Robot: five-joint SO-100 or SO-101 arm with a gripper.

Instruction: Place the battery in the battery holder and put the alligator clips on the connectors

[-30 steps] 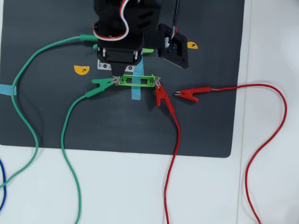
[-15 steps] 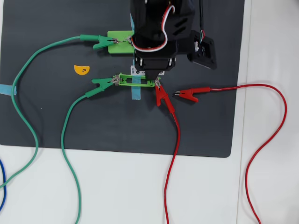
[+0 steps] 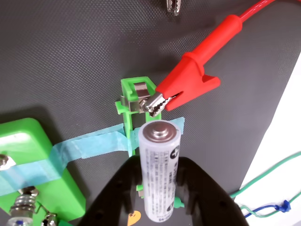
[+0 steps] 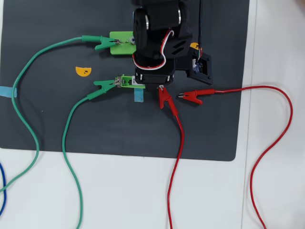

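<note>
Dark mat (image 4: 57,124) is lying under everything, and your arm (image 4: 157,43) is hanging over the holder (image 3: 134,101), covering part of it from above. Your gripper (image 3: 159,188) is clamping the battery (image 3: 160,169) between both fingers, just above the holder. A red clip (image 3: 188,84) is biting the holder's far tab.

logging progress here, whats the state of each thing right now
gripper: shut on the battery
battery: held above the battery holder, not seated
battery holder: empty, taped to the mat, clips on both ends
red alligator clip: clamped on the holder's metal tab
second red clip: lying loose on the mat
green clip: clamped on the holder's other end
upper green clip: on the green block
</note>
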